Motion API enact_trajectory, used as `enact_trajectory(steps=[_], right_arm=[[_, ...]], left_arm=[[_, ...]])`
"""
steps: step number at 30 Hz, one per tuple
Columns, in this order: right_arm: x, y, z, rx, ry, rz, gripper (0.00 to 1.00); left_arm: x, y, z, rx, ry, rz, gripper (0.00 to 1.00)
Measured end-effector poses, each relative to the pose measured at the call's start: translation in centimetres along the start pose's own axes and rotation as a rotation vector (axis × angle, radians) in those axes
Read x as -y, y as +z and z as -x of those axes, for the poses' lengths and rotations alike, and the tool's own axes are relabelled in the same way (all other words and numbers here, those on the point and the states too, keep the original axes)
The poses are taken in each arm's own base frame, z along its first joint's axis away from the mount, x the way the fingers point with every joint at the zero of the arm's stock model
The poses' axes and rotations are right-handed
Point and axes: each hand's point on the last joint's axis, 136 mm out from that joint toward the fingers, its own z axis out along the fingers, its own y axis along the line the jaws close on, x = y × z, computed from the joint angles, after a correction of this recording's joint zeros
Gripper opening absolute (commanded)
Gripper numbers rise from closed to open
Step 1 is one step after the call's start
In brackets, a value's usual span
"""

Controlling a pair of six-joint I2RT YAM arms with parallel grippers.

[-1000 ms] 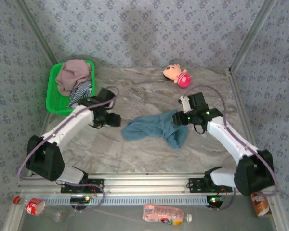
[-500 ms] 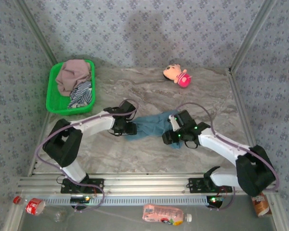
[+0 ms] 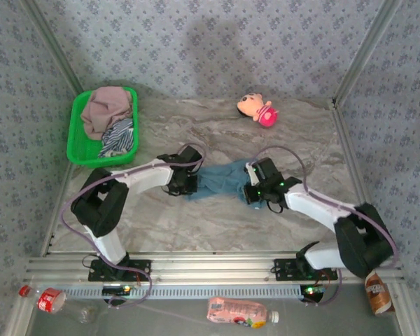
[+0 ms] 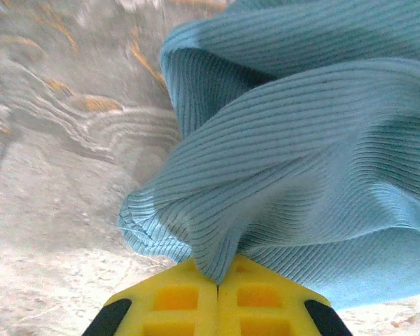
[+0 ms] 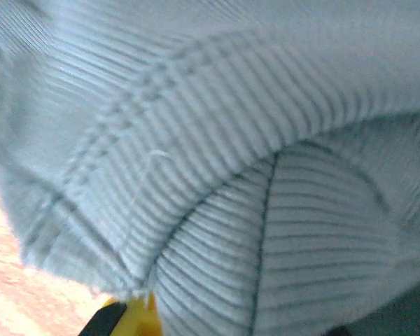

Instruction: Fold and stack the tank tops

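Fingers (image 4: 175,299) of the left gripper (image 3: 185,183) are pinched together on an end fold of the teal-blue tank top (image 3: 220,178). The right gripper (image 3: 256,193) is clamped on the opposite end. The top's long axis runs straight from one pinch to the other, with the cloth bunched between them.

Legible text: none in any view.
Red-labelled bottle (image 3: 47,299), below the bench's near edge: label print too small to read.
Pink-labelled bottle (image 3: 239,312), lying on its side by the arm bases: print blurred, no word or brand made out.
Brown can (image 3: 378,295), near right corner: markings illegible.
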Motion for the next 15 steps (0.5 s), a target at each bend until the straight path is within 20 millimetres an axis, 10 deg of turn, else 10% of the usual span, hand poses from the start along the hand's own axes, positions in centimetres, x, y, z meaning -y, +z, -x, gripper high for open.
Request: enact_trajectory(steps=[4, 15], right_arm=[[0.8, -5.5, 3.8, 0.177, 0.021, -0.020, 0.00], [4.9, -24.1, 13.3, 0.643, 0.020, -0.182, 0.00]], left_arm=[[-0.3, -3.6, 1.3, 0.049, 0.019, 0.025, 0.00], [0.2, -22.9, 5.4, 0.382, 0.013, -0.141, 0.00]])
